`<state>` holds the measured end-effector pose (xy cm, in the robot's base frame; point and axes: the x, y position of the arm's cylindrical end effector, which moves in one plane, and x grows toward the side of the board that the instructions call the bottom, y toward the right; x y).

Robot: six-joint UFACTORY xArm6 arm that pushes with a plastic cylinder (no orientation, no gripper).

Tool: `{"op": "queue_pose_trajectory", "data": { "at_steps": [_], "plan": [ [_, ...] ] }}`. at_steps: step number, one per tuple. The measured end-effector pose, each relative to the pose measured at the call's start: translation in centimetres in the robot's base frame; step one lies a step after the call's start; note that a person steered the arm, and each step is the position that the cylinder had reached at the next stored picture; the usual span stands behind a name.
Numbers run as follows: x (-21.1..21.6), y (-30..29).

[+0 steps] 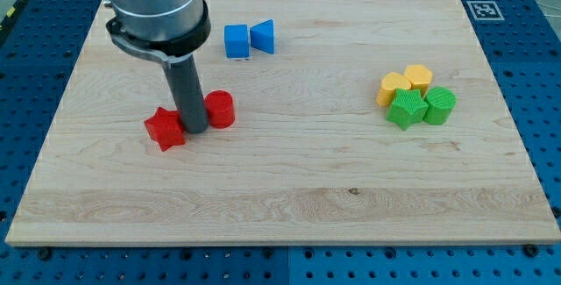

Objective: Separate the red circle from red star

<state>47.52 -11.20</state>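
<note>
The red star (164,129) lies on the wooden board at the view's left. The red circle (220,109) lies just to its right and slightly higher. My tip (195,130) stands between the two red blocks, close against both, and the rod hides part of each. Whether the tip touches them cannot be told.
A blue cube (236,41) and a blue triangular block (263,37) sit side by side near the view's top. At the view's right, a yellow heart (394,87), a yellow hexagon (419,78), a green star (407,108) and a green circle (440,105) are clustered. The board (289,188) is edged by blue perforated table.
</note>
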Motion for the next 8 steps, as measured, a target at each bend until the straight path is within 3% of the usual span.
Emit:
{"op": "queue_pose_trajectory", "data": {
  "at_steps": [8],
  "plan": [
    [-8.9,0.7]
  ]
}}
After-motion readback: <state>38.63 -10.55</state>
